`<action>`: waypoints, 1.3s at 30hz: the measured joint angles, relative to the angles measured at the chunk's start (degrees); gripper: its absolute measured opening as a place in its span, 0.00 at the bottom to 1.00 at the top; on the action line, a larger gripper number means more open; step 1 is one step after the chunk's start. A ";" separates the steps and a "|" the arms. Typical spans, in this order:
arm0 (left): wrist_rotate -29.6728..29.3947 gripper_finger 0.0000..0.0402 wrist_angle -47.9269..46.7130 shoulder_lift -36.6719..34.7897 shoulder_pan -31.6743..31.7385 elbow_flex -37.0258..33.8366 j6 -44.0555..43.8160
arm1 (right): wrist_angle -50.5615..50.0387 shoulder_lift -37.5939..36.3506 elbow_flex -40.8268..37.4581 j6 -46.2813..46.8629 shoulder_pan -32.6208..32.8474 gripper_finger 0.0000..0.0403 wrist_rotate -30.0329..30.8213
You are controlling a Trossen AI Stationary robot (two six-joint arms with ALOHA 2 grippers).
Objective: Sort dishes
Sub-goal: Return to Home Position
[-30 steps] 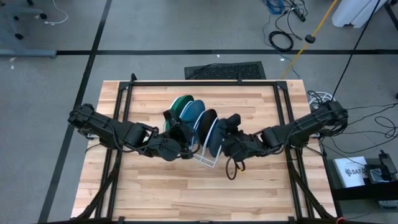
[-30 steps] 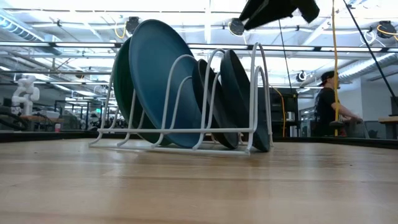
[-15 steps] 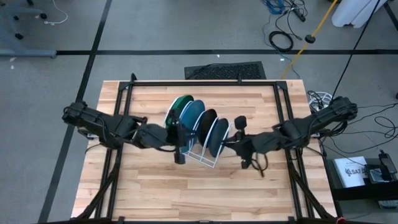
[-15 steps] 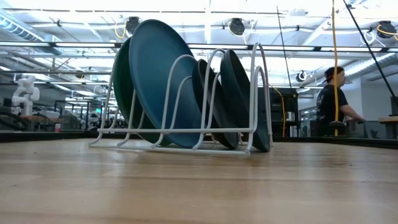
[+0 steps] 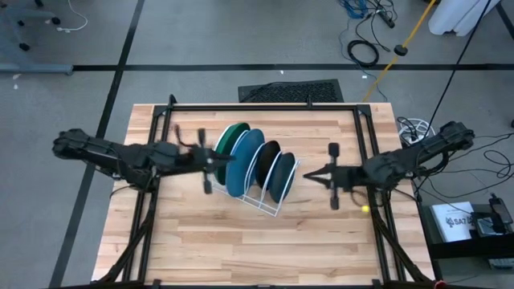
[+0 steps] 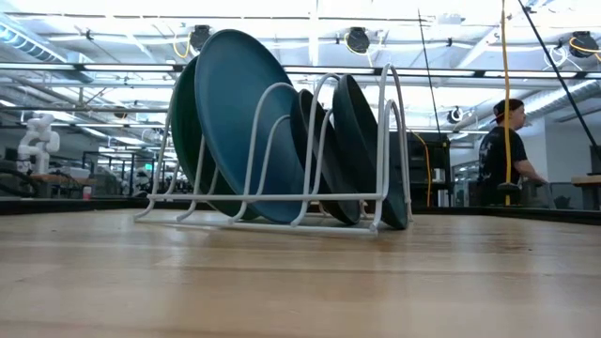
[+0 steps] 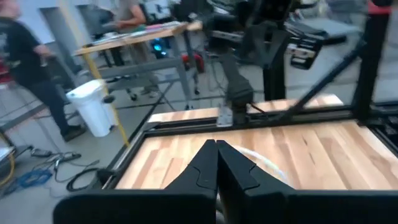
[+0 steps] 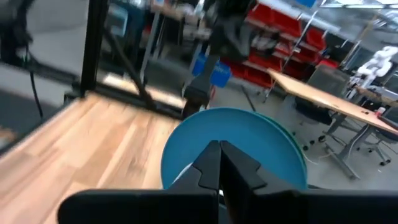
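Four dishes stand on edge in the slots of a white wire rack at the table's middle. From far left to near right they are green, bright blue, black and dark teal. In the low view they lean in the rack, the big blue one in front. My left gripper hangs shut just left of the rack, and its fingers meet. My right gripper hangs shut just right of the rack, facing a blue plate.
Black frame rails run along the table's far edge and both sides. Bare wood lies on the near side of the rack. A person stands in the room behind, off the table.
Both grippers have drawn away from the rack, the left toward the table's left edge and the right toward its right edge. The dark gripper seen above the rack in the low view has left that view. The plates and the rack have stayed put.
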 joint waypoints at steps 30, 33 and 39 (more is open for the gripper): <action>18.37 0.00 24.47 -31.33 13.84 -46.94 -11.27 | 8.74 -38.88 -32.69 9.35 -2.81 0.00 -3.01; 19.95 0.00 24.42 -32.14 15.33 -47.77 -11.24 | 8.78 -40.26 -34.09 10.71 -3.10 0.00 -3.01; 22.39 0.00 23.80 -34.98 17.78 -49.51 -11.26 | 10.11 -41.53 -37.47 11.48 -3.22 0.00 -2.96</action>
